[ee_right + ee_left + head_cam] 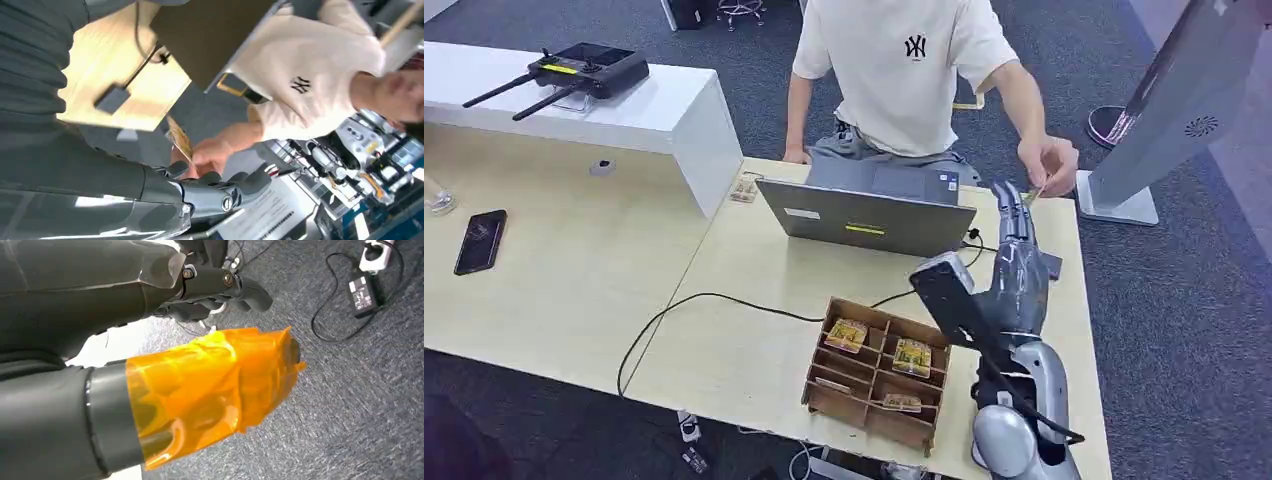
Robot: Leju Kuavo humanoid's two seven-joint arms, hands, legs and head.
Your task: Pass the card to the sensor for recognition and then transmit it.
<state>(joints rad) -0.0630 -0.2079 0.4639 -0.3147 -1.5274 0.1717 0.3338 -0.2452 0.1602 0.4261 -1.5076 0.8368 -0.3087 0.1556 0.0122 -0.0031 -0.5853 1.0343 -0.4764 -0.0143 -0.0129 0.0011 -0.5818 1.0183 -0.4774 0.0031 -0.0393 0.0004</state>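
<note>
The right robot hand (pixel 1016 262) is raised above the counter (pixel 754 330) on an outstretched arm, fingers straight and spread with nothing in them, its tips just below the card (pixel 180 138). The card is pinched in the person's hand (pixel 1049 165); it looks thin, light, stiff and slick, so I judge a thumb-and-finger pinch on its free edge suits best. The left robot hand (pixel 215 385) hangs toward the floor, wrapped in orange film, its state unreadable.
</note>
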